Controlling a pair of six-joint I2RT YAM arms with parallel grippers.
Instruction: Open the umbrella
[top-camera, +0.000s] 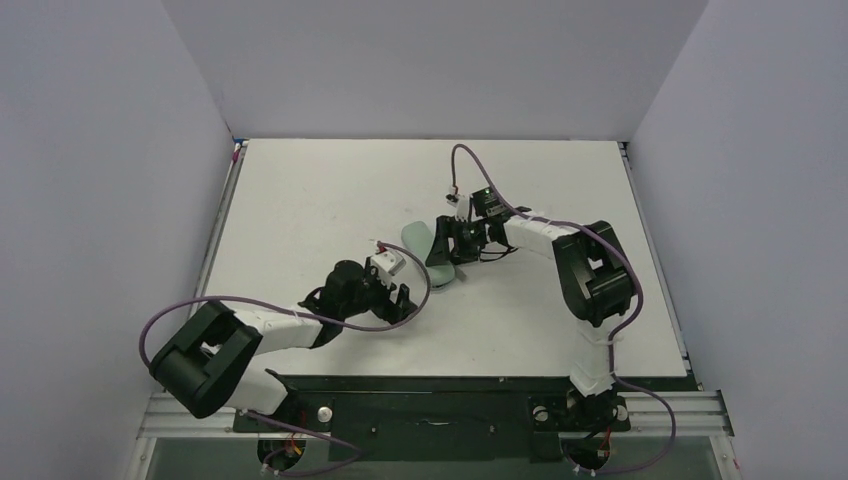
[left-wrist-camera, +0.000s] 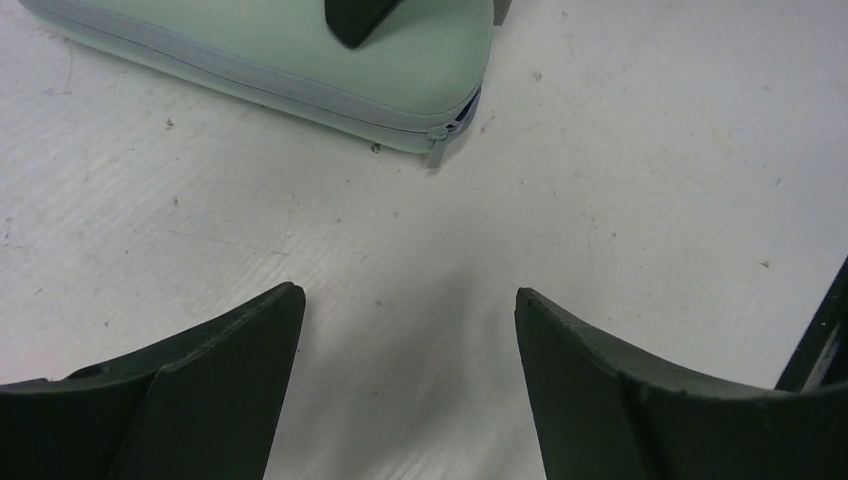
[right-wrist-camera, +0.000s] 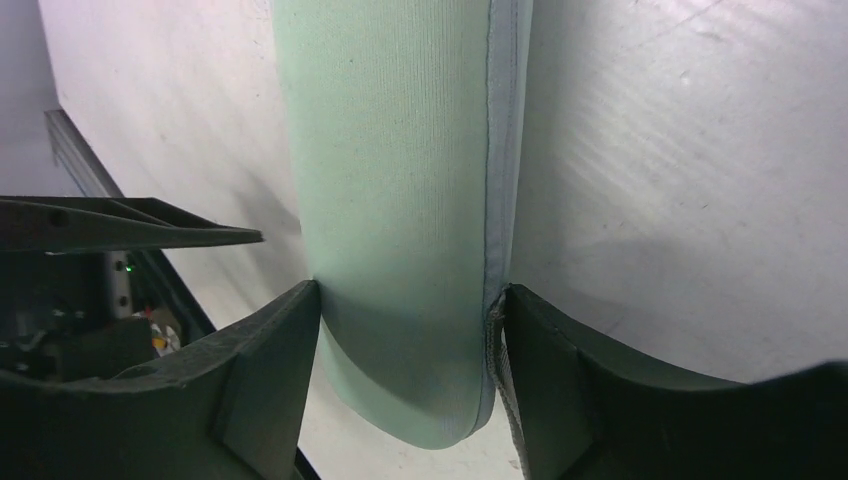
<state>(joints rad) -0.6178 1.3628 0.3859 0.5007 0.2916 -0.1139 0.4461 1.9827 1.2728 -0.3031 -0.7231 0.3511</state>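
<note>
2 hands work around 1 pale green case (top-camera: 415, 236) lying on the white counter (top-camera: 320, 200); the umbrella itself shows in none of the 3 views. Judging by the task, it is likely zipped inside this case, though no picture confirms that.

The right hand (top-camera: 443, 250) is clamped across the narrow width of the case. In its wrist view the right hand (right-wrist-camera: 410, 300) has both fingers pressed against the long sides of the case (right-wrist-camera: 400, 150), close to 1 rounded end. The long axis of the case runs straight out from between those fingers. From above, it slants from far-left to near-right.

The left hand (top-camera: 397, 297) sits just beside the case, on its near-left side, touching nothing. In its wrist view the left hand (left-wrist-camera: 410, 300) has its fingers spread wide over bare counter. The case (left-wrist-camera: 300, 50) lies ahead of it, with the zip pull (left-wrist-camera: 440, 135) at the corner facing those fingers.

The coming move probably turns on that zip pull. It lies in front of the free left hand, a little to the right of its centre line, so the left is better placed to take it while the right pins the case.
</note>
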